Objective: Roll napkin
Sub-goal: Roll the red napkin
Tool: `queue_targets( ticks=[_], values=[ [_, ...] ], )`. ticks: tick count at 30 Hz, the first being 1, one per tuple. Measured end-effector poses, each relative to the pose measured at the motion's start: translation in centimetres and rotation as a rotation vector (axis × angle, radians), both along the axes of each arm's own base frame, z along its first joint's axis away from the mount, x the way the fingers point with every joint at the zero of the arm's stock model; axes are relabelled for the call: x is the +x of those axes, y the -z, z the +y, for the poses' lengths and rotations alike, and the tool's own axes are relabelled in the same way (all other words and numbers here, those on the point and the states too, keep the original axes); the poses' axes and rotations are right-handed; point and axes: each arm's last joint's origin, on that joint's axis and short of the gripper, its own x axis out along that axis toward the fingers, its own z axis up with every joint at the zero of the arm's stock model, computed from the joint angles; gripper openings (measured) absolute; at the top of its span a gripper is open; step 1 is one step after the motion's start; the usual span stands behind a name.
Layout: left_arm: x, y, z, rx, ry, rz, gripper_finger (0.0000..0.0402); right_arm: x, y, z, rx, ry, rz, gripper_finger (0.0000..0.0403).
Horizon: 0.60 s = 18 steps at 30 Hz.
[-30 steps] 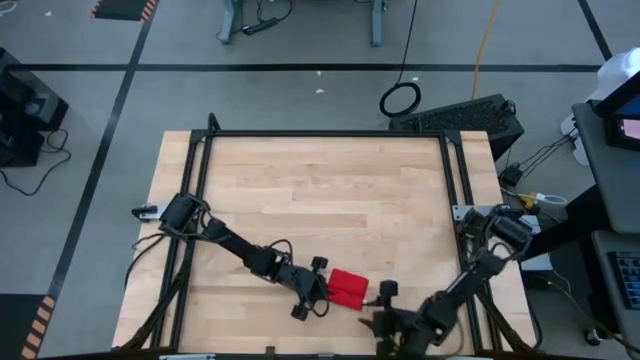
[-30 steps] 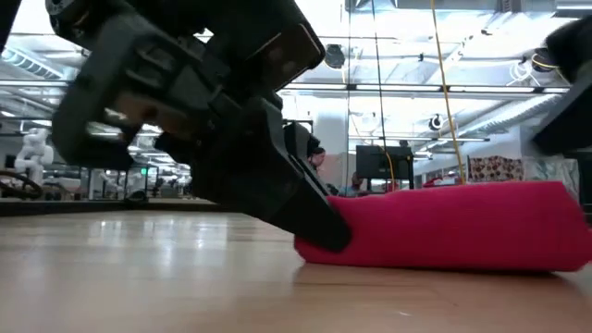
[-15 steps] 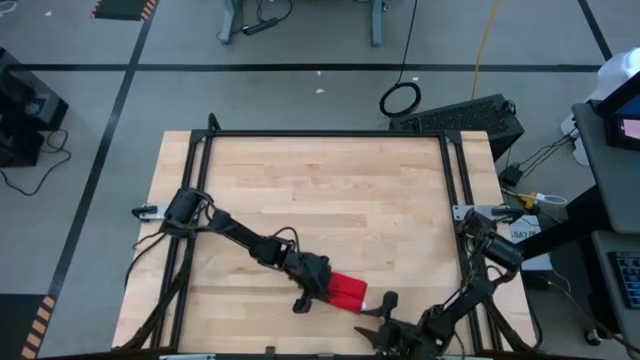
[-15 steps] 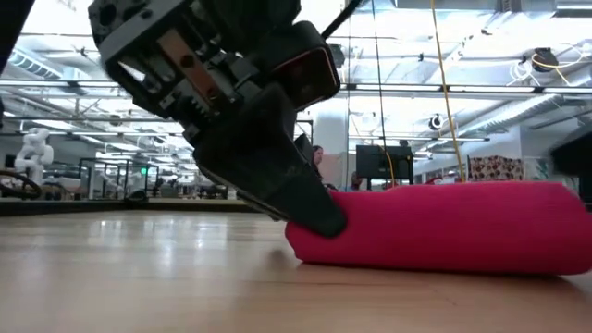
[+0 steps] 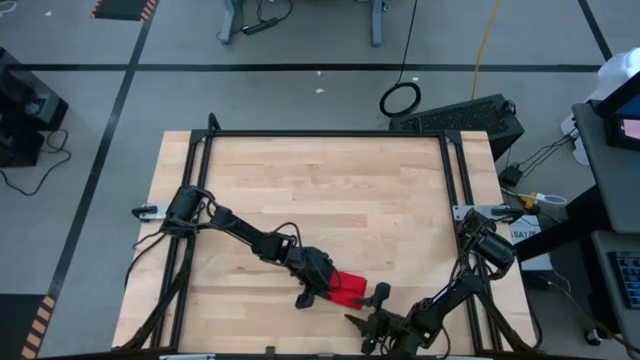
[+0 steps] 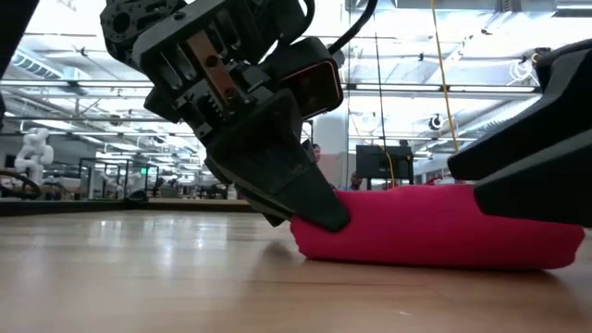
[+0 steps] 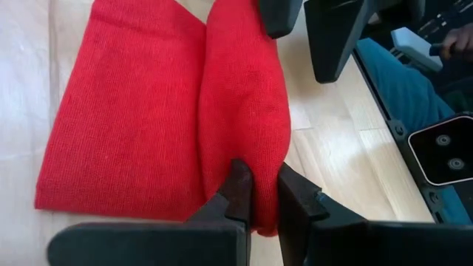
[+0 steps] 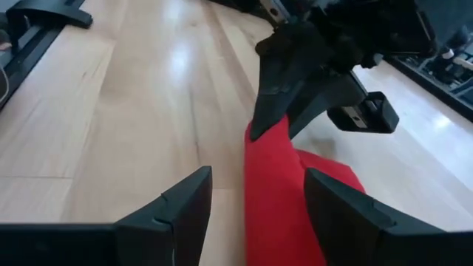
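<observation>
No legible text — no labels, brands, numbers.

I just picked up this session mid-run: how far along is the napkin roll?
Done: part of the napkin is already rolled into a thick tube, with a flat layer lying beside it. In hand: the left gripper is shut, pinching one end of the roll, while the right gripper, open, straddles the other end. Left: the flat part beside the tube is not yet wound in.
</observation>
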Motion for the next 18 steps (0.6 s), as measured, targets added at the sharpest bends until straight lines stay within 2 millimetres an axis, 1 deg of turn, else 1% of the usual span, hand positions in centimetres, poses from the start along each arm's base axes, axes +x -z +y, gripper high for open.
queue_targets(
  ticks=[5, 9, 15, 18],
  values=[
    [-0.01, 0.01, 0.00, 0.000, 0.000, 0.002, 0.0033, 0.31, 0.26, -0.39, 0.062, -0.001, 0.032, 0.0206],
    [-0.02, 0.03, 0.00, 0.000, 0.000, 0.003, 0.0033, 0.18, 0.47, -0.68, 0.094, 0.024, 0.046, 0.0206],
    [-0.03, 0.02, -0.03, -0.002, 0.003, 0.003, 0.0033, 0.12, 0.52, -0.78, 0.089, 0.039, 0.041, 0.0206],
    [-0.04, 0.02, -0.02, -0.004, 0.005, 0.004, 0.0033, 0.03, 0.52, -0.80, 0.055, 0.039, 0.042, 0.0206]
  ],
)
